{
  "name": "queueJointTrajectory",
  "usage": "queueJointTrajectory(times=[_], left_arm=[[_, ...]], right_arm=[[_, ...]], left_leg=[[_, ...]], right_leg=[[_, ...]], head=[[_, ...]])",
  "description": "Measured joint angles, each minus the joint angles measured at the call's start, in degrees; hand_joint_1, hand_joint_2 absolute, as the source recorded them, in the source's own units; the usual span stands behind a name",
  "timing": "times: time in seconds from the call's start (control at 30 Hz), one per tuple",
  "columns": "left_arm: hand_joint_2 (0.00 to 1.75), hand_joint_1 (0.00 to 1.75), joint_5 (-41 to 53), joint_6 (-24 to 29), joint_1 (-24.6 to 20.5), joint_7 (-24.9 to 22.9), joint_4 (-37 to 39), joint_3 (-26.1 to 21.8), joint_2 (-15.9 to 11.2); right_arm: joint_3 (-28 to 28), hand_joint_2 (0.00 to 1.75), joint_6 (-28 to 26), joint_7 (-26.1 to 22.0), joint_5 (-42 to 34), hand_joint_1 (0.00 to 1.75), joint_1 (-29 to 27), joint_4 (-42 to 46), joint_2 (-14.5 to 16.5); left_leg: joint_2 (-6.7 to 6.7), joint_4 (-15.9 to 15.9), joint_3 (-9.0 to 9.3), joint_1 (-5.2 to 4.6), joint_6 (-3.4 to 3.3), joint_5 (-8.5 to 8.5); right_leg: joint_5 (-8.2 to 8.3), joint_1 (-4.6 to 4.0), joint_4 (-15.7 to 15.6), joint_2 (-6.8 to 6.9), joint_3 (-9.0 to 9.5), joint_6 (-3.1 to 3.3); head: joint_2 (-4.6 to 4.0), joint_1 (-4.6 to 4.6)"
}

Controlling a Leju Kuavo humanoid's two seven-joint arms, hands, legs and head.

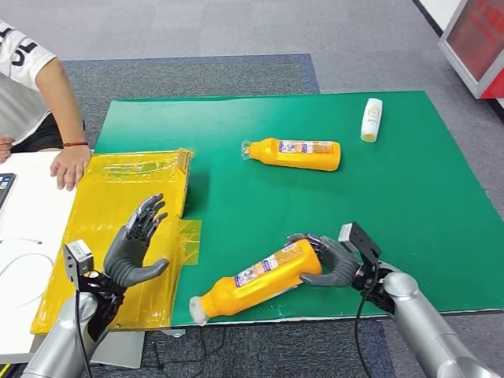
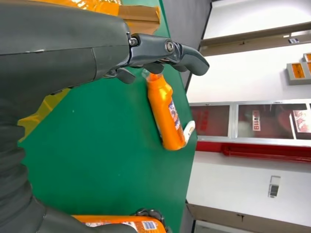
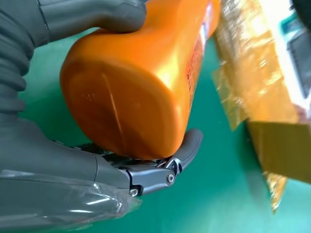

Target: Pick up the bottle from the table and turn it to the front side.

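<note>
The right hand [image 1: 333,264] grips the base end of an orange bottle [image 1: 261,282], thumb over one side and fingers [image 3: 154,172] curled under the other; the wrist view shows the rounded, glossy plastic base pressed between them. The bottle is held nearly flat at the near edge of the green mat [image 1: 416,205], its pale cap pointing toward the robot's left, with a printed label facing up. Whether it is lifted clear of the mat or touches it is hard to tell.

The left hand [image 1: 134,248] is held open and empty, fingers spread, above a crinkled yellow plastic bag [image 1: 113,181] that covers a flat cardboard box at the mat's left side.

A second orange bottle [image 1: 295,154], of the same shape, lies on its side near the mat's middle, well apart from the first. A small white bottle [image 1: 372,120] lies at the far right corner. A person's hand [image 1: 70,165] rests on the white table [image 1: 30,213] beside the bag.
</note>
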State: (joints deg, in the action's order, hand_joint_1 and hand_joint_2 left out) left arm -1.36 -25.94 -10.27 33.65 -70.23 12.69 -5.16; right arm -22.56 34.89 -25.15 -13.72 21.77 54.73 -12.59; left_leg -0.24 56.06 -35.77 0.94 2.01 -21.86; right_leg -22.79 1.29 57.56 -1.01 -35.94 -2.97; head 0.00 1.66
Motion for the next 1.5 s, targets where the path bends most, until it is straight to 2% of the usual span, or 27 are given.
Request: queueJointTrajectory(times=[0.13, 0.4, 0.43, 0.5, 0.57, 0.63, 0.67, 0.83, 0.93, 1.27, 1.5], left_arm=[[1.75, 0.0, 0.0, 0.4, 0.3, 0.0, 0.0, 0.0, 0.0], [1.75, 0.0, 0.4, 0.7, 1.7, -0.2, -0.8, -0.5, -0.1], [1.75, 0.0, 0.5, 0.8, 2.0, -0.3, -1.0, -0.8, -0.1], [1.75, 0.0, 0.5, 1.0, 2.6, -0.4, -1.5, -1.2, -0.1], [1.75, 0.0, 0.5, 1.3, 3.3, -0.6, -2.2, -1.6, -0.1], [1.75, 0.0, 0.6, 1.4, 3.9, -0.9, -2.8, -2.0, -0.1], [1.75, 0.0, 0.6, 1.5, 4.3, -1.0, -3.2, -2.3, -0.1], [1.75, 0.0, 0.6, 1.5, 6.0, -1.4, -4.8, -3.7, -0.1], [1.75, 0.0, 0.6, 1.5, 6.9, -1.5, -5.7, -4.5, -0.1], [1.75, 0.0, 1.1, 1.3, 7.7, -2.1, -6.8, -6.2, -0.1], [1.75, 0.0, 1.3, 1.3, 7.7, -2.2, -6.8, -7.1, 0.0]], right_arm=[[0.0, 1.75, -4.1, 0.6, 3.5, 1.75, 0.0, 1.6, 0.3], [-0.5, 1.75, -14.2, 2.4, 15.5, 1.75, 0.1, 8.5, 1.3], [-0.7, 1.75, -15.6, 2.7, 17.2, 1.61, 0.1, 9.5, 1.3], [-1.0, 1.75, -18.3, 3.6, 21.3, 1.17, 0.1, 11.5, 1.5], [-1.4, 1.75, -21.5, 5.1, 26.7, 0.55, 0.3, 13.4, 1.6], [-2.2, 1.75, -24.6, 7.4, 33.3, 0.11, 0.7, 14.8, 1.6], [-2.7, 1.75, -25.8, 8.7, 36.4, 0.01, 0.9, 15.3, 1.6], [-6.6, 1.75, -27.8, 15.4, 50.4, 0.0, 3.5, 16.3, 1.5], [-9.4, 1.75, -27.4, 18.1, 55.2, 0.0, 5.4, 16.2, 1.5], [-17.2, 1.75, -24.6, 21.4, 59.3, 0.0, 10.5, 13.8, 1.8], [-21.2, 1.75, -22.6, 23.2, 59.8, 0.0, 13.2, 11.0, 3.2]], left_leg=[[0.0, 0.0, 0.0, 0.0, 0.0, 0.01], [0.0, 0.0, 0.01, 0.0, 0.0, 0.01], [0.0, 0.0, 0.01, 0.0, 0.0, 0.01], [0.0, 0.0, 0.01, 0.0, 0.01, 0.01], [0.0, 0.0, 0.01, 0.0, 0.01, 0.01], [0.0, 0.0, 0.01, 0.0, 0.0, 0.01], [0.0, 0.0, 0.01, 0.0, 0.0, 0.01], [0.01, 0.0, 0.01, 0.0, 0.0, 0.03], [0.01, 0.0, 0.01, 0.0, 0.0, 0.04], [0.0, 0.0, 0.01, 0.0, -0.01, 0.04], [0.0, 0.0, 0.01, 0.01, 0.0, 0.05]], right_leg=[[0.0, 0.0, 0.0, 0.01, 0.0, 0.0], [0.0, 0.0, 0.0, 0.0, 0.01, 0.0], [0.0, 0.0, 0.0, 0.0, 0.01, 0.0], [0.0, 0.0, 0.0, 0.0, 0.01, 0.0], [0.0, 0.0, 0.0, 0.0, 0.01, 0.0], [-0.01, -0.01, 0.0, 0.0, 0.01, 0.0], [0.0, -0.01, 0.0, 0.0, 0.0, 0.0], [0.01, -0.01, 0.0, -0.01, 0.0, 0.0], [0.0, -0.01, 0.0, 0.0, 0.0, 0.0], [0.0, -0.01, 0.0, 0.01, 0.03, 0.0], [0.0, -0.02, 0.0, 0.01, 0.01, 0.01]], head=[[0.0, 0.0], [0.0, 0.0], [0.0, 0.0], [-0.01, -0.01], [-0.01, -0.01], [0.0, 0.0], [0.0, 0.0], [-0.01, 0.0], [0.0, -0.01], [0.0, 0.0], [0.0, -0.01]])
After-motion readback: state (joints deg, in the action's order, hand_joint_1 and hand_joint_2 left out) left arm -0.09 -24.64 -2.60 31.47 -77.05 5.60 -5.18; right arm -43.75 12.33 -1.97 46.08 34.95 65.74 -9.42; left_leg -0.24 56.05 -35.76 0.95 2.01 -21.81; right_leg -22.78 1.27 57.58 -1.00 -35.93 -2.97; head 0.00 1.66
